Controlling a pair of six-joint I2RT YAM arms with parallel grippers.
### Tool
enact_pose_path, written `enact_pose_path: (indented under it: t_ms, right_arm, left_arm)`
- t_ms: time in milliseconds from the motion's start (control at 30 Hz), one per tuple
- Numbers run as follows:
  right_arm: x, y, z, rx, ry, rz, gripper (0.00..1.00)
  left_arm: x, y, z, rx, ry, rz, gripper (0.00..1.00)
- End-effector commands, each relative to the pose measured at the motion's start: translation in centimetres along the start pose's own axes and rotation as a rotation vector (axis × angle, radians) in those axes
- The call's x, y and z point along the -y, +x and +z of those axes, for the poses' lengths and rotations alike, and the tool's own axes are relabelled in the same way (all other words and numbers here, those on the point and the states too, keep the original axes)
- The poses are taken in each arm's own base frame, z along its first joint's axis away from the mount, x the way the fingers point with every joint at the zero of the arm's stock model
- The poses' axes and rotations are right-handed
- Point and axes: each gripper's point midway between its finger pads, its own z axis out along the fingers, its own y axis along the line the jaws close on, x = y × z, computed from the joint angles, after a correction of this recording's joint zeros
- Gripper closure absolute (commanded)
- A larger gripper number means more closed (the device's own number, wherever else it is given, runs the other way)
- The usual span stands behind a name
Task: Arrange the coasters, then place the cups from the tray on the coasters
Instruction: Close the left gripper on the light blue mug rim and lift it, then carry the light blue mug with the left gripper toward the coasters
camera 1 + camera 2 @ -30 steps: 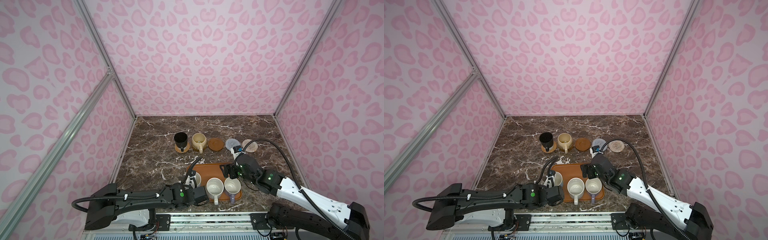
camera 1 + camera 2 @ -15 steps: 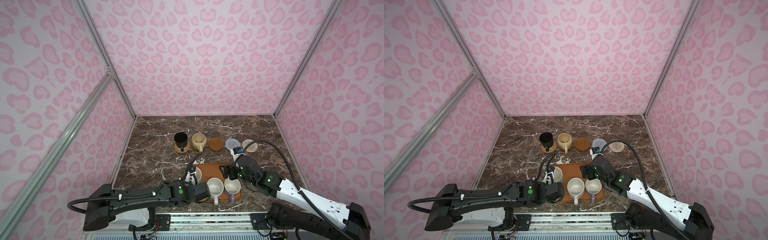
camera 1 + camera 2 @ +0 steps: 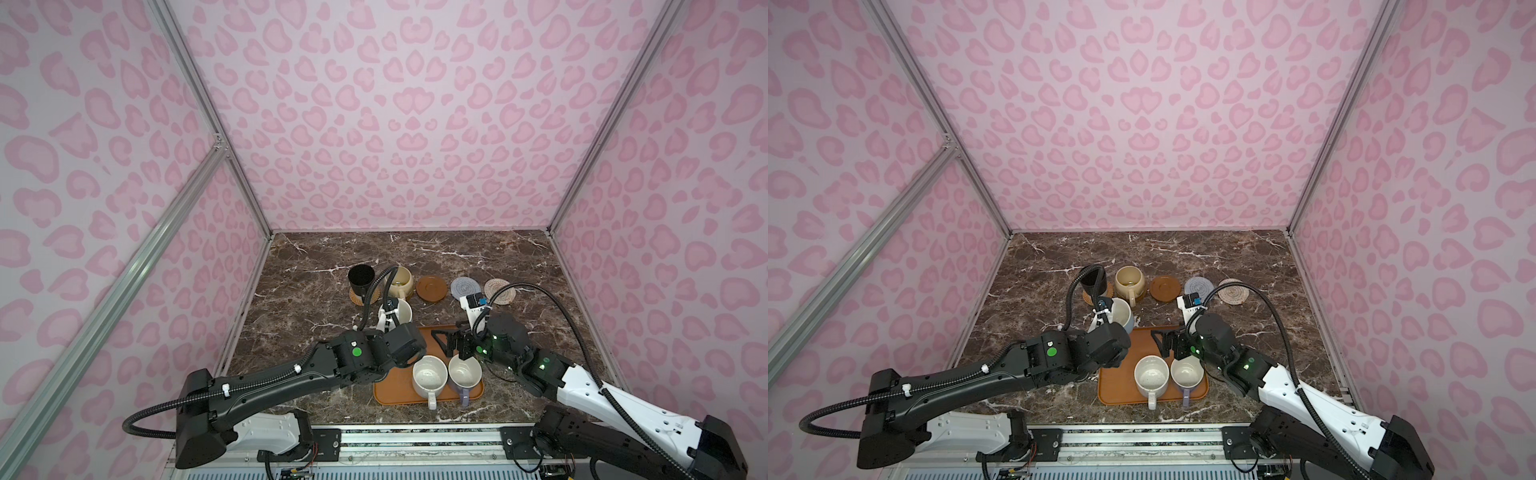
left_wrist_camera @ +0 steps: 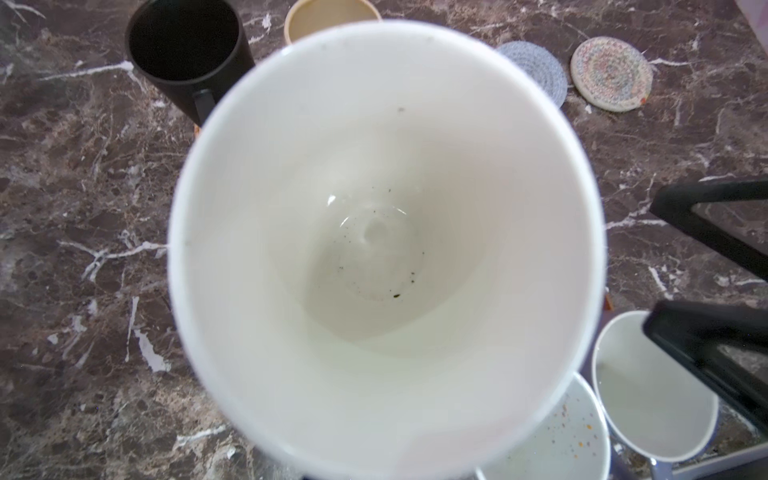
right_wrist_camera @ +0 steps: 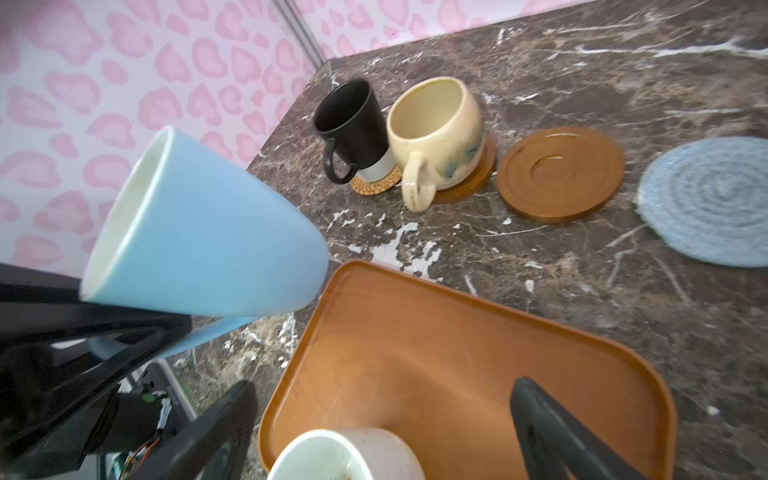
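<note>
My left gripper is shut on the handle of the light blue cup, which hangs tilted above the marble beside the tray's far left corner. The cup's white inside fills the left wrist view. My right gripper stands open over the tray, above the speckled white cup and the lavender cup. The black cup sits on the rattan coaster. The cream cup sits on a wooden coaster.
A bare wooden coaster, a grey-blue knitted coaster and a beige knitted coaster lie in a row to the right of the cream cup. Pink patterned walls close in the marble table on three sides.
My left gripper has lifted the light blue cup off the tray and carried it back toward the coaster row. The right gripper has stayed over the tray, open.
</note>
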Motion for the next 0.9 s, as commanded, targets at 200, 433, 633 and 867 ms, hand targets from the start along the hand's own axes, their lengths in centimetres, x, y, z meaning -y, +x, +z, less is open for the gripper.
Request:
enact_pose_path:
  t_ms: [200, 433, 633, 867]
  right_arm:
    - [5.0, -2.8, 0.0, 0.069, 0.115, 0.097, 0.03]
    - [7.7, -4.0, 0.3, 0.081, 0.16, 0.143, 0.03]
    - [9.7, -4.0, 0.3, 0.087, 0.175, 0.177, 0.04]
    - [11.6, -3.4, 0.0, 0.094, 0.211, 0.205, 0.03]
  left_arm:
    - [3.2, -6.1, 2.1, 0.039, 0.06, 0.003, 0.97]
    - [5.4, -9.4, 5.7, 0.014, 0.052, -0.009, 0.97]
    - [6.6, -10.5, 10.0, -0.05, 0.002, -0.013, 0.97]
    - [8.1, -11.1, 14.8, -0.108, 0.016, -0.035, 0.97]
